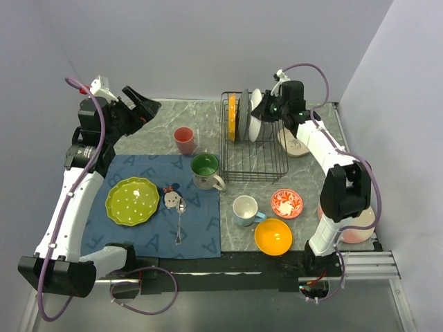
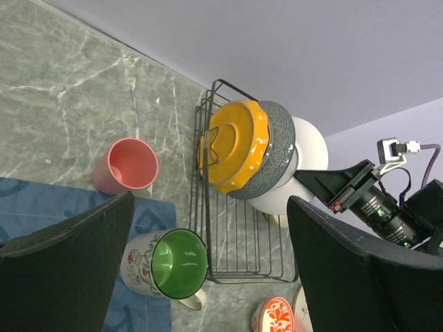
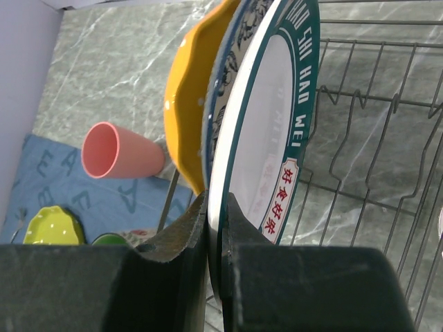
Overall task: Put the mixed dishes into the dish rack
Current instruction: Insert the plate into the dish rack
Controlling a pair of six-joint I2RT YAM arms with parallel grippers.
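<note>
Marbled table (image 1: 159, 128) bearing blue mat (image 1: 118, 169), dish rack (image 1: 257, 164), pink cup (image 1: 184, 140)

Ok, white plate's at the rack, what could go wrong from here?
The right gripper pinches the white plate by its rim alone; it could slip or tip on release. It stands close beside the grey plate and orange plate in the dish rack; withdrawing may knock them.

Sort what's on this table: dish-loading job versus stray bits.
Job: rack, orange plate, grey plate, white plate in right gripper, pink cup, green-lined mug, white mug, lime plate, red dish, orange bowl.
Stray: spoon, blue mat.
</note>
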